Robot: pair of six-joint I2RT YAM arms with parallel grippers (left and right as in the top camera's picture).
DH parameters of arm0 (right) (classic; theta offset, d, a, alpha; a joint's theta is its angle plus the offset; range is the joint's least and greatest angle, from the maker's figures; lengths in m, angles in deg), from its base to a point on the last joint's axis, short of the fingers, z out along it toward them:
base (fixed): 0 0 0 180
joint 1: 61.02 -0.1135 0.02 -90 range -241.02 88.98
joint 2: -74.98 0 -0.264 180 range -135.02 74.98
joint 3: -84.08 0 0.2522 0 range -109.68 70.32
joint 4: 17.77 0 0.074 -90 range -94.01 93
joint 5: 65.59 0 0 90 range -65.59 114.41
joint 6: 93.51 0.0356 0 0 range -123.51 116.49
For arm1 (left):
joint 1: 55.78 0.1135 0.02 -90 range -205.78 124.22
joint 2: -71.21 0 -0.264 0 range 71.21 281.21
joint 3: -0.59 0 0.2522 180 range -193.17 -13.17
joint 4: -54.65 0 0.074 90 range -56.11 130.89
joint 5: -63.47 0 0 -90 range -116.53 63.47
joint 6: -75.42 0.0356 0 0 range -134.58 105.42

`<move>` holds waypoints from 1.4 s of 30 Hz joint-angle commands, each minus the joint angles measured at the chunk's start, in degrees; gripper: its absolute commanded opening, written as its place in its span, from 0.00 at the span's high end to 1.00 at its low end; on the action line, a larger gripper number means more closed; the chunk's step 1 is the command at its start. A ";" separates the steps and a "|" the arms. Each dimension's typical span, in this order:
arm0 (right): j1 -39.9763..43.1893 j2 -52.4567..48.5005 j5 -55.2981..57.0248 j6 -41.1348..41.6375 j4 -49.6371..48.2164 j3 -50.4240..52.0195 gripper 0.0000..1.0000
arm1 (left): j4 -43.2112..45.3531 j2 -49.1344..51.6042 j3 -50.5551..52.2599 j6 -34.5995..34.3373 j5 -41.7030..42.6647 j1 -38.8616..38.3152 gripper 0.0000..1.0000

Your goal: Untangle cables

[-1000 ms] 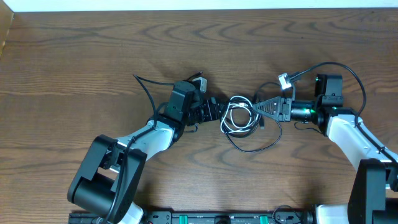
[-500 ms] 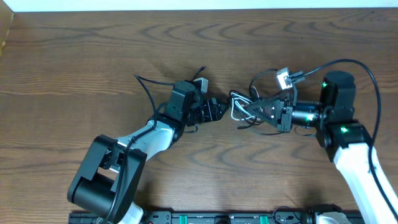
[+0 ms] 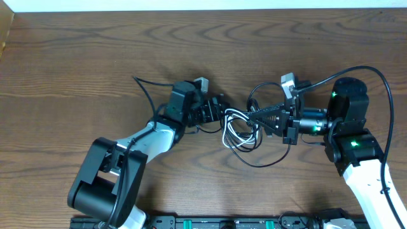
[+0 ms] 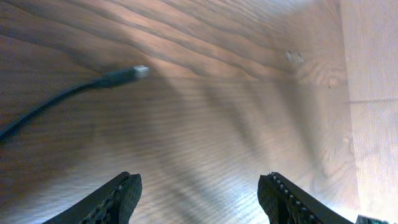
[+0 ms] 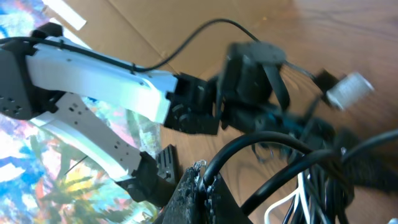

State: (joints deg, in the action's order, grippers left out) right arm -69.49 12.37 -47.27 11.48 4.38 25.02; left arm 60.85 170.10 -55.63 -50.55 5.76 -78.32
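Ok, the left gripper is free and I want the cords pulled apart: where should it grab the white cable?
Likely the white cable, at its loops bulging toward the left of the bundle, away from where the right gripper pinches the black cable. Come from the left with the open left gripper straddling those strands; they face it.
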 commanded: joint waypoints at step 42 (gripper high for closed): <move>-0.09 -5.33 71.25 5.35 24.20 -0.48 0.27 | -3.63 -0.94 -0.33 0.79 0.55 5.86 0.34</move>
State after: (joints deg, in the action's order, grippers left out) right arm -69.49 7.95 11.42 16.46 27.94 25.04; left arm 57.35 170.10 -55.63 -50.55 5.96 -72.68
